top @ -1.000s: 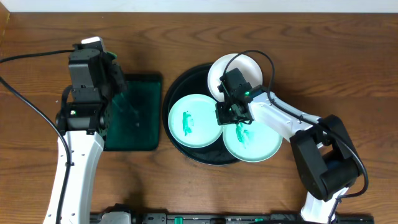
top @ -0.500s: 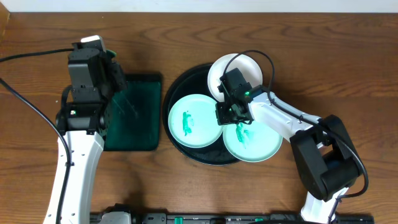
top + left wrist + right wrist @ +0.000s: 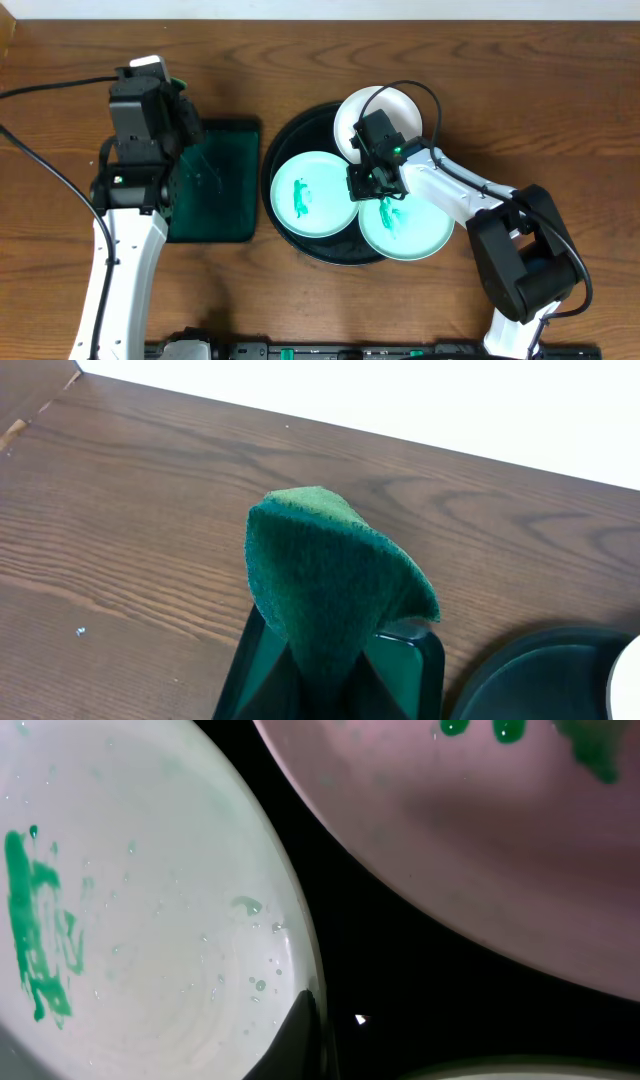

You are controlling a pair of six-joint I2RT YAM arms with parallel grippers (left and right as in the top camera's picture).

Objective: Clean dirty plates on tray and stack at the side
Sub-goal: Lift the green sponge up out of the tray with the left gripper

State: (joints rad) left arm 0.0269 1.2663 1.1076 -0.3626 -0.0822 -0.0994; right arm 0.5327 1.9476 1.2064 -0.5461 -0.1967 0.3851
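Tabletop: brown wood grain right across the shot, with bare boards to the right of the black tray.
Black round tray: here it is centre-right, raised rim, carrying all three plates.
Green rectangular tray: lying just beside the black one on its left; whether the two touch, I cannot tell.
Left plate: flat in the black tray's left half, teal smear at the centre; the right wrist view shows water drops near its rim.
Front-right plate: teal-tinted, in the near right part of the tray, with a green smear towards its rear edge.
Rear plate: the whitest of the three, at the back, its far edge reaching past the rim.
Right gripper: down low where the three plates meet. One dark fingertip shows at the left plate's rim in the wrist view, but parted or closed I cannot tell.
Left gripper: over the green tray's rear end, pinched tight on the sponge.
Sponge: dark green, folded into a peak, sticking out beyond the fingers.
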